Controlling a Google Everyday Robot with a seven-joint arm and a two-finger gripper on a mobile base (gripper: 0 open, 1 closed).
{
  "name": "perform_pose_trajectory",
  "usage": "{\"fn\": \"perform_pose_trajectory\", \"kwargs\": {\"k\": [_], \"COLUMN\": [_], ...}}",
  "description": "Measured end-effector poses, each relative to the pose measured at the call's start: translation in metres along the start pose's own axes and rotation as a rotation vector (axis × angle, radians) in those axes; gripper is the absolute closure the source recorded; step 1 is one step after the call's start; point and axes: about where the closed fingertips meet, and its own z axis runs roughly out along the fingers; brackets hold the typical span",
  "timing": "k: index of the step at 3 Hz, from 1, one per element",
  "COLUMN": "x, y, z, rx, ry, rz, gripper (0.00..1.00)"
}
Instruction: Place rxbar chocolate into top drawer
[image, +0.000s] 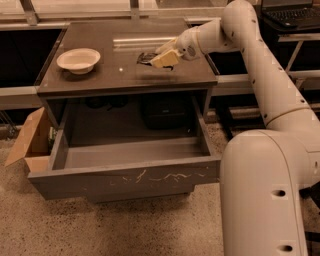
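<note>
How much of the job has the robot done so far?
Done: the drawer is open, ready for the snack. In hand: the end effector grips the bar just above the tabletop, to the right of the bowl. Left: carry the bar forward and down over the drawer, then let go. The bar is not in the drawer yet.

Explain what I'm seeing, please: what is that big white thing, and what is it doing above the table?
That is a robot: one white arm on a mobile base. The single picture looks down on the furniture from the front. At the arm's tip is the gripper, two fingers shut on the rxbar chocolate, a small dark snack bar held just above the brown tabletop. A white bowl also sits on the tabletop. Below it, the grey top drawer is pulled open. A cardboard box stands beside the drawer.
</note>
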Motion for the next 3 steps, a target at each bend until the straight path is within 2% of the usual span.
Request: {"fn": "perform_pose_trajectory", "kwargs": {"k": [1,2,3], "x": [-0.006,-0.005,0.026], "y": [0.033,0.069,0.109], "z": [0.000,0.000,0.018], "rx": [-0.053,-0.073,-0.136], "ry": [0.042,0.077,0.132], "rz": [-0.043,-0.065,-0.031], "gripper": [1.00,1.00,1.00]}}
